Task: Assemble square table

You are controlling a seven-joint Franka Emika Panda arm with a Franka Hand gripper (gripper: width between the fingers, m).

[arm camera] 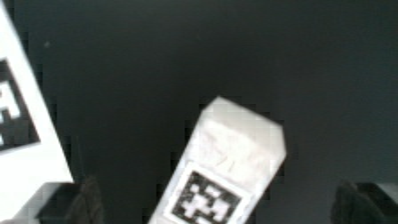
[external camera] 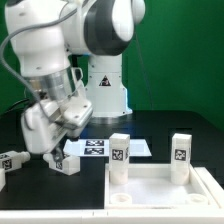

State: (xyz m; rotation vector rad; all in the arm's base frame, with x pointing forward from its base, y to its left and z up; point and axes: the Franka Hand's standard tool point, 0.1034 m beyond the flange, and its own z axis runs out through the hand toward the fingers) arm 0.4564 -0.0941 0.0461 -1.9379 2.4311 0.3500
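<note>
Just beside the marker board (external camera: pixel 95 148), the tool (external camera: pixel 57 153) hangs wide open over a loose leg (external camera: pixel 67 163) on the desk (external camera: pixel 150 125), and should square itself to the skewed leg before closing.

**Bright Room, Soft Pictures**

Light fell evenly and brightly from above. The white arm (external camera: pixel 105 30) glared in the upper middle of the exterior view; the black table (external camera: pixel 165 135) swallowed most shadows. Both pictures were coarse. In the wrist view the leg (arm camera: pixel 240 140) looked smeared, its tag (arm camera: pixel 210 195) soft, the gripper fingers (arm camera: pixel 71 205) dark and unfocused.
</note>
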